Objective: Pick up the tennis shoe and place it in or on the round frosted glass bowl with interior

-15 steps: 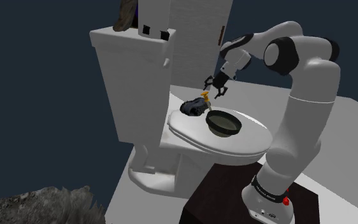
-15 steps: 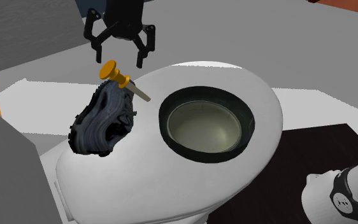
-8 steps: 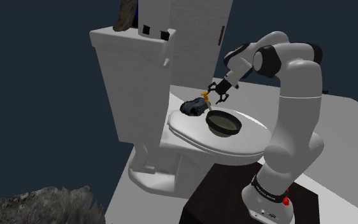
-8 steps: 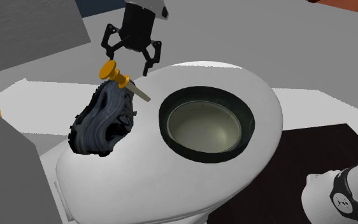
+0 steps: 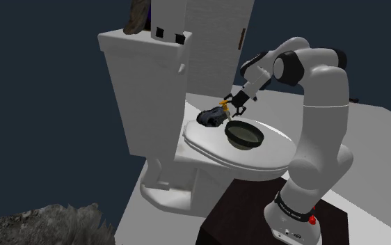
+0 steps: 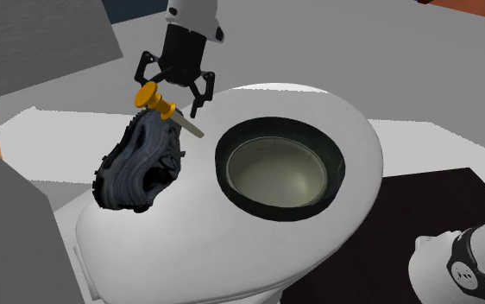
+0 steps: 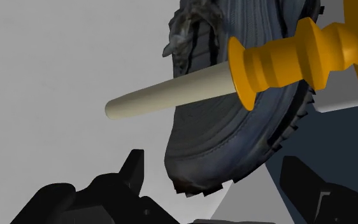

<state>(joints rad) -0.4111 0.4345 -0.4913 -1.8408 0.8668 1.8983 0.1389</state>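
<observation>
We find the all-black two-finger end effector (image 6: 173, 90) spread and pinching nothing, in the upper left of the second exterior view, just above the yellow-headed pin with a cream shaft (image 6: 165, 108). The dark blue-grey tennis shoe (image 6: 139, 168) lies at centre left on the white toilet lid (image 6: 232, 259). We judge that the open stance prepares a grasp, which the pin resting across the shoe may obstruct. The dark-rimmed round bowl (image 6: 277, 126) sits just beside the shoe, which keeps the transfer short.
</observation>
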